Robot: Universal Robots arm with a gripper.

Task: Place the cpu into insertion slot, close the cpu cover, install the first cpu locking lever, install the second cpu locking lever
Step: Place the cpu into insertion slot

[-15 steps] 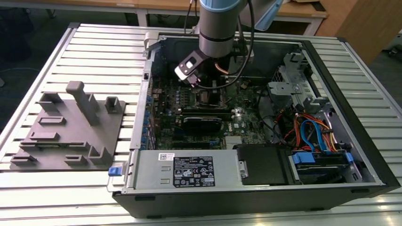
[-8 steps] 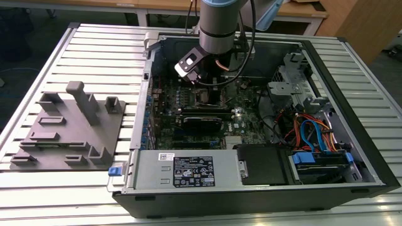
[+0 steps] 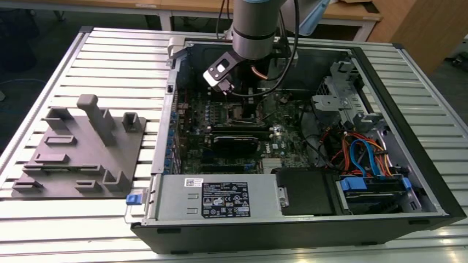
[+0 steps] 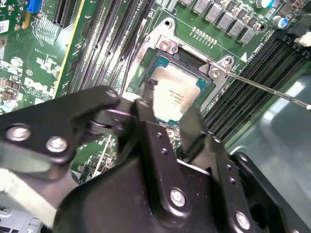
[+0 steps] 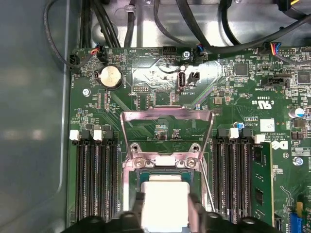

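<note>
Metal slatted table [image 3: 73,230], exterior view: carries an open computer case [image 3: 292,238]. A grey moulded fixture tray [image 3: 80,148] sits to the exterior view's left.
My arm [image 3: 255,27], exterior view: hangs down into the case above the green motherboard [image 3: 216,112]. The insertion slot [image 3: 244,112] lies just beneath my wrist.
Power supply [image 3: 212,200], exterior view: silver box along the case's near wall.
My gripper [image 4: 170,114], second wrist view: the black fingers [image 4: 146,111] are parted beside two opposite edges of the cpu [image 4: 177,92] and do not pinch it.
Cpu, second wrist view: dull silver top upward, lying inside the insertion slot's silver rim.
Locking lever [image 4: 267,88], second wrist view: thin metal rod running out from the socket's corner, above the long black memory slots [image 4: 255,60].
My gripper, first wrist view: both fingertips flank the cpu, which shows in the gap between them.
Cpu cover [image 5: 167,115], first wrist view: silver frame standing open, tilted away from the socket. Green board shows through its square window.
Coin cell [image 5: 110,76], first wrist view: on the board beyond the cover.
Black cables [image 5: 194,24], first wrist view: looped along the case wall past the board's edge.
</note>
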